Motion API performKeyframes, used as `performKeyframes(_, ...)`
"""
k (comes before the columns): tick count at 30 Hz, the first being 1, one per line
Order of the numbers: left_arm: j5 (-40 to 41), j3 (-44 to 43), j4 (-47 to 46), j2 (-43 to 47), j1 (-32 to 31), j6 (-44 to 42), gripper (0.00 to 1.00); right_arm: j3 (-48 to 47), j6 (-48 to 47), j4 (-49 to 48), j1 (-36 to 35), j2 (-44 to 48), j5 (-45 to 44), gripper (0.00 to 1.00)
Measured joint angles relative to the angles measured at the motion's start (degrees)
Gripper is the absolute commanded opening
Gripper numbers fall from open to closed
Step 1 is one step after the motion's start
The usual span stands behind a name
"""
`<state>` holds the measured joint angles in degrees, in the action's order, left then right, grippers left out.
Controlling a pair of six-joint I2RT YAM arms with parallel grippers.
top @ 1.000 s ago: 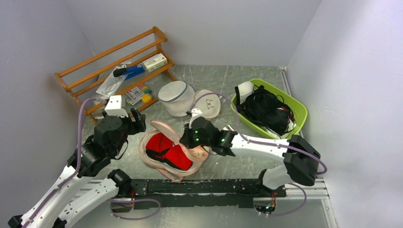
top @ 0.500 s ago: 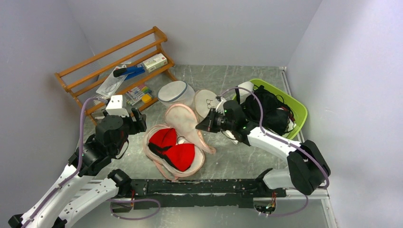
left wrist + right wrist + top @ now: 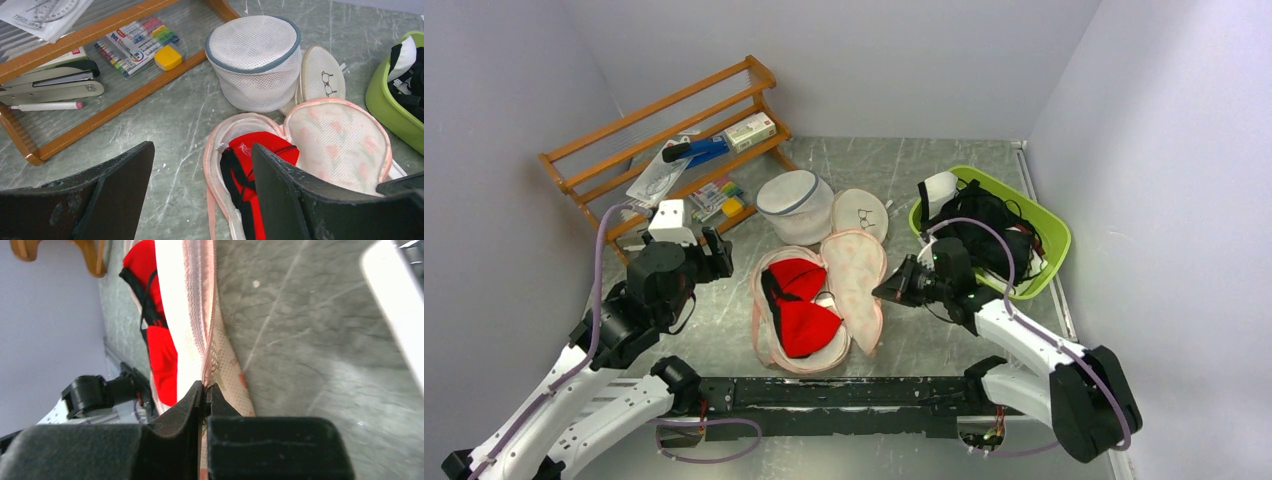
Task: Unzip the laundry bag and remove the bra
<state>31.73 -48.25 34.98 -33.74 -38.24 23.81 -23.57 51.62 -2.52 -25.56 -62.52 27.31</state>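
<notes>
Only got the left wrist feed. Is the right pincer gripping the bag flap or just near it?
Observer: Gripping. The right wrist view shows the right pincer shut on the edge of the laundry bag flap.
Operator: Whole bra uncovered?
Observer: Yes. The top view shows both cups of the bra bare, with the flap folded over toward the right arm's side.
Operator: Room at the near end?
Observer: Little. The bag's near end lies close to the black base rail.

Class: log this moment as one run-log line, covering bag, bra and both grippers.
stage: laundry bag unzipped, open | left gripper: open, empty | right gripper: shut on bag edge | bra: in bag, not removed
</notes>
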Motion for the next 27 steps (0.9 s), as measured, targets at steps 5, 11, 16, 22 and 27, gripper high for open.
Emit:
performKeyframes(5, -0.02, 0.0, 0.0, -0.28, 0.0, 0.0, 0.82, 0.13, -4.81, 7.5, 1.88, 4.52, -6.01, 0.0)
performKeyframes(11, -0.22, 0.0, 0.0, -0.28, 0.0, 0.0, 0.82, 0.07, -10.34, 14.99, 3.28, 4.33, -12.17, 0.0)
performKeyframes(16, -0.31, 0.0, 0.0, -0.28, 0.0, -0.02, 0.82, -0.68, -12.94, 19.32, 3.76, 2.71, -15.54, 0.03)
performKeyframes(22, -0.44, 0.02, -0.02, -0.28, 0.0, -0.02, 0.82, -3.72, -15.3, 23.3, 3.76, 3.98, -18.82, 0.25)
performKeyframes(27, -0.5, 0.02, -0.02, -0.39, 0.0, -0.02, 0.82, -7.74, -17.66, 25.66, 3.76, 7.17, -20.24, 0.48)
